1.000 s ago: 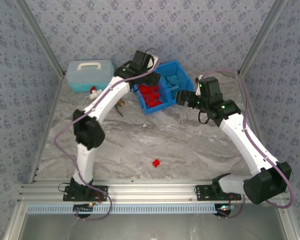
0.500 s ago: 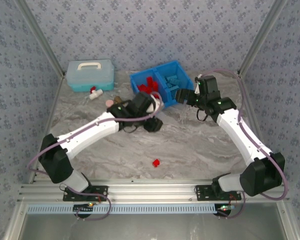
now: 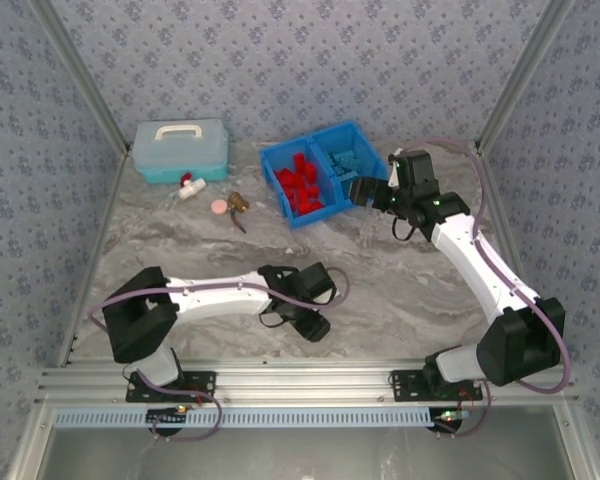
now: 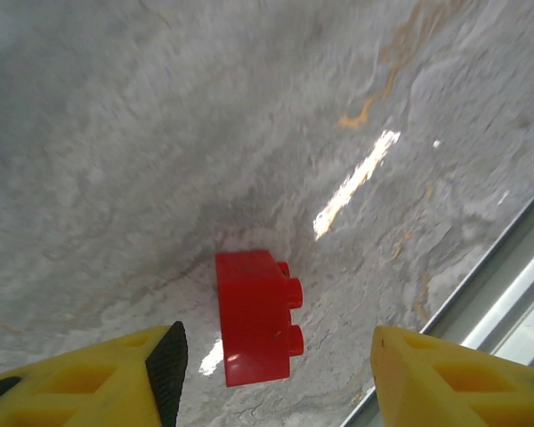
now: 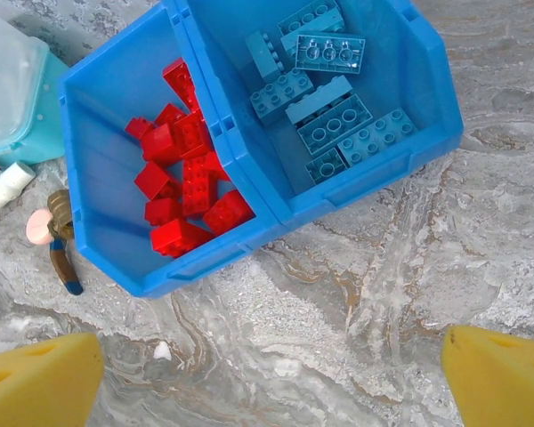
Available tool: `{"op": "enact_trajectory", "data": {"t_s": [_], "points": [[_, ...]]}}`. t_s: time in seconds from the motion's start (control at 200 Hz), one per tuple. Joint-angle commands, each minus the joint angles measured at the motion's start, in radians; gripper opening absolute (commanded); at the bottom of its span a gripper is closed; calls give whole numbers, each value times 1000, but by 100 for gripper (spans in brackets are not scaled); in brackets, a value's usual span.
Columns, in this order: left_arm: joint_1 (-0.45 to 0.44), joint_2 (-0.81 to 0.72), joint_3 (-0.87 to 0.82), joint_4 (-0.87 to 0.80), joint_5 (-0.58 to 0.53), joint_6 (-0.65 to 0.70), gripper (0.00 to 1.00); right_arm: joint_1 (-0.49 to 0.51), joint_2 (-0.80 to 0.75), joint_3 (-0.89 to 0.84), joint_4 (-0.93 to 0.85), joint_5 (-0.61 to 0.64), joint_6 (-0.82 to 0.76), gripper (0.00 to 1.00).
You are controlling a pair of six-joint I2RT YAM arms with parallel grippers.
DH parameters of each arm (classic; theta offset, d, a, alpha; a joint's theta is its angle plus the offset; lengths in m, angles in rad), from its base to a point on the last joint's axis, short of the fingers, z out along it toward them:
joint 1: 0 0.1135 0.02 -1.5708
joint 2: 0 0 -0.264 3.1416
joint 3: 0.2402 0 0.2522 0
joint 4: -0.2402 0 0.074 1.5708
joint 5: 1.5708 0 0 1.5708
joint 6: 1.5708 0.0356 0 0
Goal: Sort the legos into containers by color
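Observation:
A single red lego [image 4: 256, 316] lies on its side on the marble table, studs pointing right, between the fingers of my left gripper [image 4: 276, 374], which is open and low over it near the front edge [image 3: 315, 325]. The blue bin [image 3: 276, 150] stands at the back. Its left compartment holds several red legos [image 3: 302, 185] and its right compartment holds several light blue legos [image 3: 347, 160]. My right gripper [image 3: 365, 192] hovers open and empty just in front of the bin's right side. Both heaps, red legos [image 5: 182, 178] and blue legos [image 5: 329, 89], lie beyond the right gripper [image 5: 271, 382].
A light teal case [image 3: 180, 150] with a white handle stands at the back left. Before it lie a white fitting [image 3: 187, 187], a pink disc [image 3: 218, 207] and a brass fitting [image 3: 239, 204]. The aluminium rail [image 4: 516, 302] runs just in front of the lone brick.
My left arm has swung from the bin's red compartment down to the front of the table and now covers the lone red lego. The right gripper has barely shifted.

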Motion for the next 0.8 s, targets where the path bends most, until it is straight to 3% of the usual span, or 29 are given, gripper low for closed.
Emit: {"op": "enact_trajectory", "data": {"t_s": [0.0,0.14,0.395,0.58,0.794], "points": [[-18,49,13,19,-21,-9,59,-8,-4,-13,-4,-8,12,100],[-27,97,28,41,-44,-10,53,-9,-8,-11,1,-29,21,100],[-28,85,24,59,-62,-28,26,-12,-15,-16,-4,-27,22,100],[-12,10,58,58,-72,-35,21,-11,-18,-19,-2,-31,27,100],[135,-12,260,-41,-158,87,21,-12,-30,-19,-1,-39,29,100]]}}
